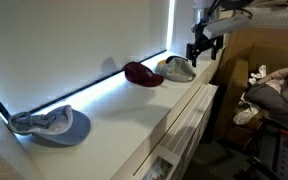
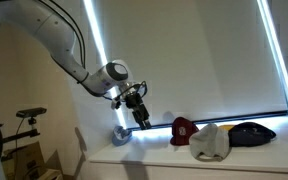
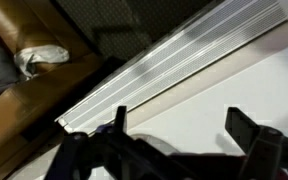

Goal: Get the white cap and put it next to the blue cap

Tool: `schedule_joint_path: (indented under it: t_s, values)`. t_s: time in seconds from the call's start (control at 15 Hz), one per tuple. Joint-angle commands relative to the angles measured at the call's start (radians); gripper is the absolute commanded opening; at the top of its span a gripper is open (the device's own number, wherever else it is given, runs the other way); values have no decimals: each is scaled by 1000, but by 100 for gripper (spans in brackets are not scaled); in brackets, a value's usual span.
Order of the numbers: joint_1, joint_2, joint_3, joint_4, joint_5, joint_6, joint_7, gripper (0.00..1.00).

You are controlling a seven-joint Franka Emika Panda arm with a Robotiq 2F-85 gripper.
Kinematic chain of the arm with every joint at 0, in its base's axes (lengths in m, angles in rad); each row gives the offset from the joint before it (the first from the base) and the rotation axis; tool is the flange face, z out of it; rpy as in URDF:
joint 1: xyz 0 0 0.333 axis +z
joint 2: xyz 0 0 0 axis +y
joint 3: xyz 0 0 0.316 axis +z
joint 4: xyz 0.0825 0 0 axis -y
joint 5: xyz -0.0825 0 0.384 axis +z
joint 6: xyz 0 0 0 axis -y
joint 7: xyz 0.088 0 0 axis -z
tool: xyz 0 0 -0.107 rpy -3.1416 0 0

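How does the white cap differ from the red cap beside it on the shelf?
The white cap is pale; the red cap is dark red. In an exterior view the white cap lies closer to the front edge of the shelf, the red cap further back by the window. The white cap is nearer the gripper than the red cap. Both rest on the shelf, unheld.

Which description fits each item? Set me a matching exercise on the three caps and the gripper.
Items: 1 white cap; 2 red cap; 3 blue cap; 4 gripper.
Descriptions: A open, empty, in the air; B alone, farthest from the gripper; C beside the white cap, nearer the blind; D beside the red cap, nearer the front edge of the shelf.
Pairs: 1-D, 2-C, 3-B, 4-A.
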Motion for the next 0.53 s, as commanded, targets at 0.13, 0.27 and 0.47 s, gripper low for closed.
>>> schedule_joint_path:
  t_s: [0.13, 0.27, 0.47]
  values:
    - [-45, 11, -136, 111, -51, 45, 83, 100]
    - [-50, -81, -162, 97, 2, -4, 131, 100]
    - [-67, -68, -155, 137, -8, -7, 135, 100]
